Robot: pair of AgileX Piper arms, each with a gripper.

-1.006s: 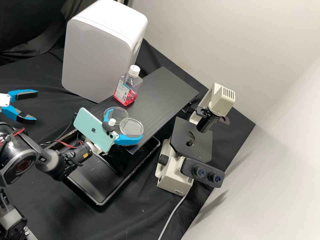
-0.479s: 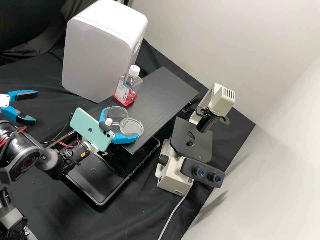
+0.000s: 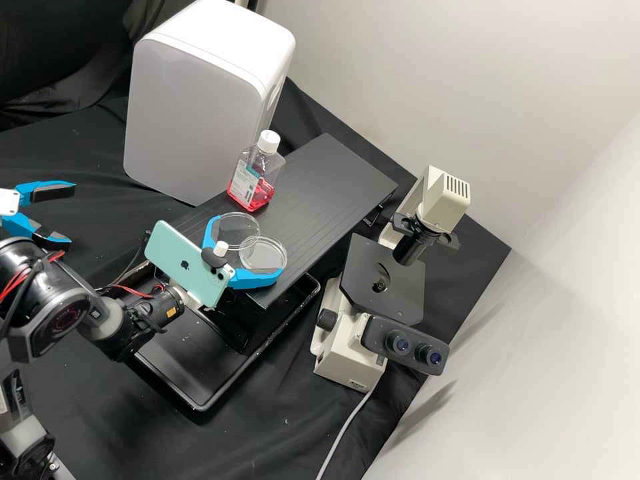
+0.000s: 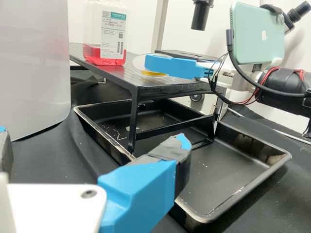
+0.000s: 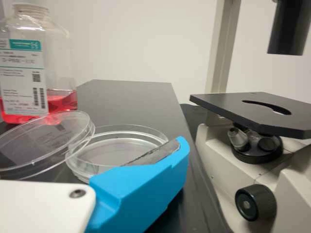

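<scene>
1. Blue-fingered right jaws, spread wide at centre-left of the high view, have moved slightly down within the last second. They still straddle the petri dish (image 3: pixel 263 254) and the second dish (image 3: pixel 233 226) touching it on the black platform (image 3: pixel 333 180). Nothing is gripped, so the grasp looks unstarted.
2. Left jaws stay spread at the left edge.
3. Both dishes look empty; the capped flask (image 3: pixel 253 176) holds shallow red liquid.

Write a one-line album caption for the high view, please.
Open right gripper at two petri dishes on a black shelf, red-filled bottle behind, microscope alongside.
</scene>
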